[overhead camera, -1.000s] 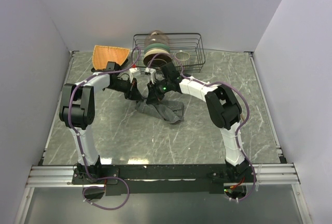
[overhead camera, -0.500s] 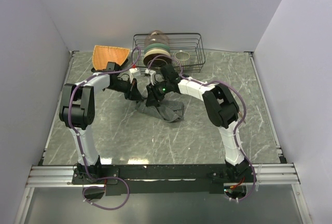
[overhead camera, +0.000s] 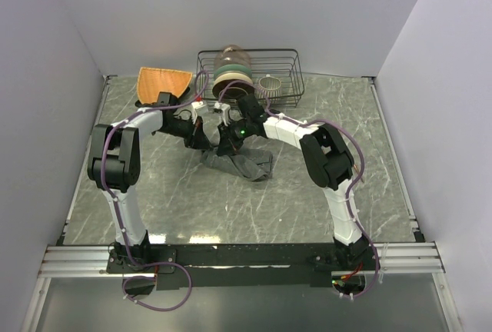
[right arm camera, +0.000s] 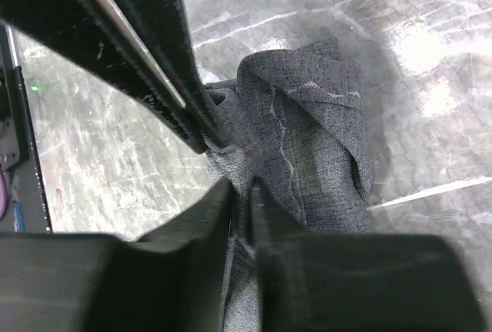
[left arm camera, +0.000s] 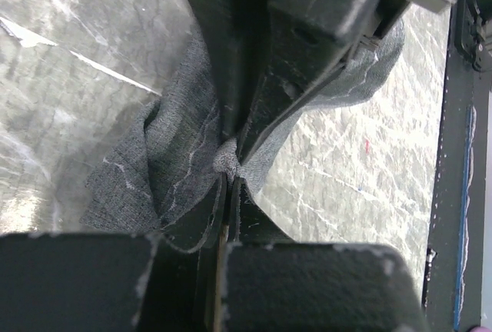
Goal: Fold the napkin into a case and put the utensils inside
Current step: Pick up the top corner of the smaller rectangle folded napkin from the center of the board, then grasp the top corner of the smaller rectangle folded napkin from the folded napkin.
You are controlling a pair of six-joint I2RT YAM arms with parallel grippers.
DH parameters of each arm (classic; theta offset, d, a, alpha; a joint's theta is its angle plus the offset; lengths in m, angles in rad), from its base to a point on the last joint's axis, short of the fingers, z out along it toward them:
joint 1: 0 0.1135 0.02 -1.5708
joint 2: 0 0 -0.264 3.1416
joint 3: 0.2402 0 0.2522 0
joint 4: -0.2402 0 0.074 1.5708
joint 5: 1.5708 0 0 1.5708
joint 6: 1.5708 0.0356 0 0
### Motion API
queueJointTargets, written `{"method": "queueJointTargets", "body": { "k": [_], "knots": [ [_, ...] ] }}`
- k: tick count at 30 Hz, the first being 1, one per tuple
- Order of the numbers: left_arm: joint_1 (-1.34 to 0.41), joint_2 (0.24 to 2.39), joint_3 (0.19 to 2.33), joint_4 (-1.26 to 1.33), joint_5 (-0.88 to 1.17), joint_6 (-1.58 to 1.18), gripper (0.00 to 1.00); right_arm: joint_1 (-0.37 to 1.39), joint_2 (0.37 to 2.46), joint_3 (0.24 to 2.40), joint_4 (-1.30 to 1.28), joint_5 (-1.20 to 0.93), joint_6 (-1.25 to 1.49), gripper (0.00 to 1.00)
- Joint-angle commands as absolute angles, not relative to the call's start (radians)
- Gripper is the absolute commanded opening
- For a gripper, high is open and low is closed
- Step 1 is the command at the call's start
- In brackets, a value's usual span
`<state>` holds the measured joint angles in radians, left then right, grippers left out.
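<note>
The soft dark grey matte cloth napkin (overhead camera: pixel 246 163) lies crumpled in a loose, ridged heap at the middle of your grey marbled table (overhead camera: pixel 231 213). Its far-left end is gathered into a small knot of fabric, and your 2 grippers meet there, tip to tip.

Your left gripper (left arm camera: pixel 229 182) has its 2 black fingers pressed together on that knot, with the cloth pinched between them. Your right gripper (right arm camera: pixel 242 192) comes in from the opposite side. Its 2 fingers stand nearly together with only a thin slit between them, and a ply of the napkin runs into that slit, so it too is pinching the cloth.

Beyond the heap, at the table's far edge, sits a black wire basket (overhead camera: pixel 290 71). It holds a stack of round dishes (overhead camera: pixel 232 78) and a small pale ribbed cup (overhead camera: pixel 268 84). Just left of the basket lies an orange woven fan-shaped mat (overhead camera: pixel 163 81).
</note>
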<state>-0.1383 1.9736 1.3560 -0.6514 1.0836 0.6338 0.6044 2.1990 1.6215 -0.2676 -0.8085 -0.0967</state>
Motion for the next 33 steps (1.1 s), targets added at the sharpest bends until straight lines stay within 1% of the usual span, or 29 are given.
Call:
{"method": "queueJointTargets", "body": {
  "k": [1,2,4,5,6,8,9,11,12,14,16,20,25,30,33],
  "knots": [
    [-0.132,1.931,1.356,-0.598,1.131,0.607,0.04,0.604,2.183,1.654,-0.281,-0.851,-0.114,0.00],
    [-0.132,1.930,1.353,-0.589,1.128,0.597,0.15,0.604,2.180,1.648,-0.276,-0.856,-0.109,0.00],
    [-0.127,1.913,1.345,-0.569,1.114,0.574,0.26,0.606,2.171,1.635,-0.284,-0.867,-0.103,0.00],
    [-0.123,1.902,1.326,-0.540,1.094,0.524,0.36,0.606,2.169,1.632,-0.287,-0.868,-0.098,0.00],
    [-0.112,1.873,1.312,-0.466,1.077,0.487,0.40,0.604,2.168,1.629,-0.301,-0.871,-0.089,0.00],
    [-0.101,1.836,1.269,-0.364,1.007,0.361,0.44,0.606,2.169,1.623,-0.314,-0.876,-0.078,0.00],
    [-0.094,1.803,1.259,-0.295,0.974,0.335,0.44,0.606,2.169,1.617,-0.324,-0.876,-0.063,0.00],
    [-0.094,1.773,1.230,-0.243,0.916,0.293,0.45,0.606,2.172,1.611,-0.328,-0.871,-0.049,0.00],
    [-0.094,1.741,1.214,-0.210,0.852,0.284,0.44,0.607,2.175,1.617,-0.343,-0.867,-0.041,0.00],
    [-0.094,1.714,1.172,-0.146,0.828,0.288,0.45,0.601,2.192,1.632,-0.360,-0.861,-0.038,0.00],
    [-0.106,1.695,1.160,-0.161,0.816,0.323,0.45,0.597,2.213,1.657,-0.385,-0.862,-0.023,0.00],
    [-0.149,1.680,1.131,-0.199,0.773,0.435,0.41,0.591,2.250,1.706,-0.449,-0.882,-0.015,0.00],
    [-0.216,1.666,1.089,-0.216,0.721,0.521,0.39,0.591,2.269,1.703,-0.465,-0.891,-0.002,0.00],
    [-0.235,1.690,1.083,-0.193,0.675,0.502,0.41,0.589,2.284,1.701,-0.465,-0.896,0.051,0.00],
    [-0.235,1.723,1.098,-0.180,0.657,0.469,0.40,0.584,2.295,1.710,-0.472,-0.897,0.064,0.00]
  ]
}}
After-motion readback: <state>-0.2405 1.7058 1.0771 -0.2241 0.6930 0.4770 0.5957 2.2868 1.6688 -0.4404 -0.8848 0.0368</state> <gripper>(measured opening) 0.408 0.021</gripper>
